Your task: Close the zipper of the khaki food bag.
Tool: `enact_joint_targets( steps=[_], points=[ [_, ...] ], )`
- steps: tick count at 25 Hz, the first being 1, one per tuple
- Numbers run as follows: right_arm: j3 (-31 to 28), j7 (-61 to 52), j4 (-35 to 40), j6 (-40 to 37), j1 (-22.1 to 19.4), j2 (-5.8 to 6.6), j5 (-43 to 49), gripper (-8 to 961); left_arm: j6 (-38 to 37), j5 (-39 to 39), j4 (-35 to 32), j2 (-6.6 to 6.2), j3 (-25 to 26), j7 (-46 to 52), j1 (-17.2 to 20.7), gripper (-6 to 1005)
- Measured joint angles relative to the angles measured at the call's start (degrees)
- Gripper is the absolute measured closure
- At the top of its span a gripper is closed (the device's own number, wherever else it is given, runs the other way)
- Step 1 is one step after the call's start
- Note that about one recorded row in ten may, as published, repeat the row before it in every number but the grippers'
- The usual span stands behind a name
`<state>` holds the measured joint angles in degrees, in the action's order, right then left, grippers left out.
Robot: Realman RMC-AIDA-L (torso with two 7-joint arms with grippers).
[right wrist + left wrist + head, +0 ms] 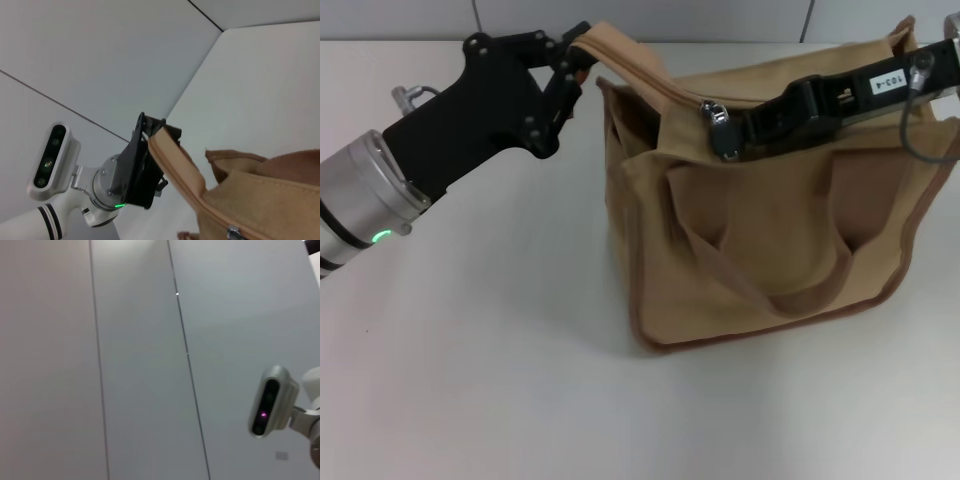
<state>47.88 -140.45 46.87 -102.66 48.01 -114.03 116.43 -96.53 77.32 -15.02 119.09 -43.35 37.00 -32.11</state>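
The khaki food bag point(760, 240) stands upright on the white table, right of centre, with its front handle point(790, 290) hanging down. The zipper point(650, 85) runs along its top. My left gripper point(575, 62) is shut on the khaki end strip of the zipper at the bag's left top corner and holds it up and out. The same grip shows in the right wrist view point(152, 132). My right gripper point(730, 135) reaches in from the right over the bag's top and is shut on the silver slider point(718, 122). The slider also shows in the right wrist view point(233, 233).
The white table point(500, 380) stretches in front and to the left of the bag. A grey panelled wall point(720, 15) stands close behind. The left wrist view shows only wall and a grey camera housing point(270, 400).
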Motion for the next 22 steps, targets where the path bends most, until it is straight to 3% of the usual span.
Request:
enact_joint_targets(
  steps=[9,22],
  points=[
    [-3.2,1.1,3.0,-2.3,-3.4,0.83,-0.2,904,2.2,-2.2,-0.2,-0.17,0.0,-0.1,1.8,946],
    [-9.5,3.6,3.5,-6.0,-8.2,3.05,0.0,871,4.3,-3.0,-0.3,-0.26,0.6,-0.1,2.2,938]
  ],
)
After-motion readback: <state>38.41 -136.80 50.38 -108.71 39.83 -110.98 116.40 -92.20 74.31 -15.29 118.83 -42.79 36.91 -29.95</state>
